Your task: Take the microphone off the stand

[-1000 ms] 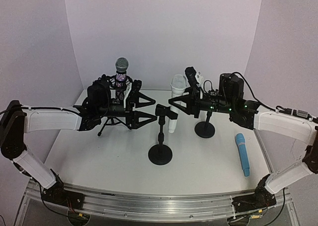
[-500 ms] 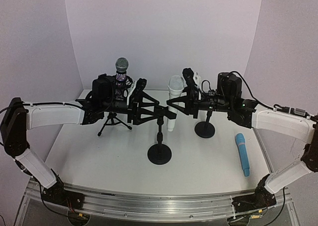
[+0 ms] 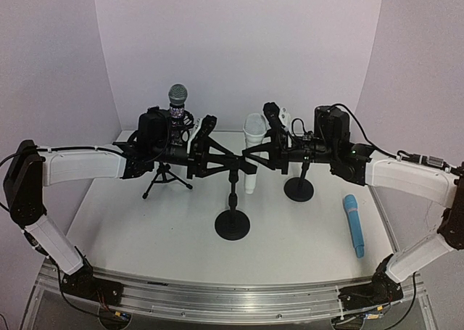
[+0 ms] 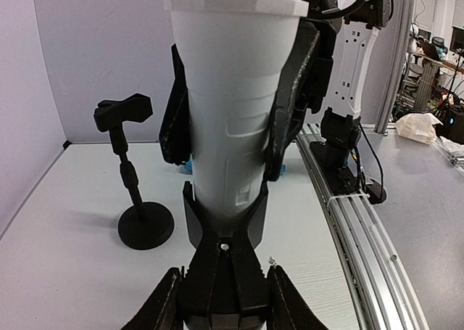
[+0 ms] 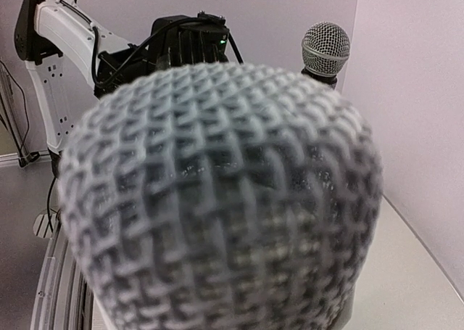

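Observation:
A white microphone point(image 3: 252, 135) with a grey mesh head stands upright in the black clip point(image 3: 241, 164) of the middle stand point(image 3: 233, 225). My right gripper point(image 3: 255, 151) is shut on the microphone's body from the right; its black fingers point(image 4: 297, 91) press both sides of the white microphone point(image 4: 230, 112). My left gripper point(image 3: 229, 160) comes from the left, its fingers point(image 4: 158, 310) against both sides of the clip point(image 4: 225, 254) just below the microphone. In the right wrist view the mesh head point(image 5: 217, 199) fills the frame and hides the fingers.
A grey-headed dark microphone point(image 3: 177, 98) stands on a tripod point(image 3: 165, 179) at the back left. An empty stand point(image 3: 299, 188) is behind my right gripper. A blue microphone point(image 3: 353, 225) lies on the table at the right. The table's front rail point(image 4: 355, 214) runs nearby.
My left arm has barely moved, but its jaws have closed in on the clip. My right gripper has shifted slightly left with the microphone.

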You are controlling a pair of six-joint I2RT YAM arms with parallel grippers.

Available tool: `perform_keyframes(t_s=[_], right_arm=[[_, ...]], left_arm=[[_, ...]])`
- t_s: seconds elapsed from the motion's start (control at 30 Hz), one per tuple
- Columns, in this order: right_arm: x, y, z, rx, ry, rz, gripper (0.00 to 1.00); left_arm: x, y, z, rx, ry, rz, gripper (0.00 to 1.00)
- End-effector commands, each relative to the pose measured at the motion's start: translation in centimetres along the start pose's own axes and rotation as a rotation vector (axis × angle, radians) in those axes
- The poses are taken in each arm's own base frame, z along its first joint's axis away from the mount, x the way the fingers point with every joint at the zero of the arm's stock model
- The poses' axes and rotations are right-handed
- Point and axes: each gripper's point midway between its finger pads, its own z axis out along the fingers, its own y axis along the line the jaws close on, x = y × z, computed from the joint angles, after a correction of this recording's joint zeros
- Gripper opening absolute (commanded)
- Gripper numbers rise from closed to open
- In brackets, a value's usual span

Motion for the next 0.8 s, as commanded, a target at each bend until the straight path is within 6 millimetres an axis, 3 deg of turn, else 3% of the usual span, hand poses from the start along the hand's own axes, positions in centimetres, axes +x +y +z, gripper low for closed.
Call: perform_keyframes(t_s=[0.0,0.2,0.33,0.47,0.57,0.7,0.77], right_arm=[[-1.1,-0.5,0.0,0.009,-0.014,-0.021,0.00],[-1.9,-1.6,-1.3,0.082,-0.023,0.038,0.00],[-2.7,-1.6,-3.5,0.148,-0.009,0.070,0.00],[-1.9,-1.6,-6.1,0.246,0.061,0.144,0.00],[-0.5,-2.1,-9.0,0.386,0.132,0.279,0.00],[5.0,-3.0,-14.2,0.664,0.372,0.545,0.00],[9.0,-2.7,-16.8,0.761,0.516,0.691,0.00]], left_arm=[[-1.2,0.1,-0.1,0.001,-0.008,0.028,0.00],[-1.1,0.6,-0.4,-0.030,-0.005,0.029,0.00],[-0.7,0.8,-0.6,-0.046,-0.001,0.024,0.00],[-0.4,0.9,-0.6,-0.048,-0.001,0.025,0.00],[-0.5,1.0,-0.6,-0.054,-0.006,0.028,0.00],[-0.7,1.0,-0.6,-0.052,-0.014,0.034,0.00],[-0.8,1.0,-0.6,-0.049,-0.017,0.035,0.00]])
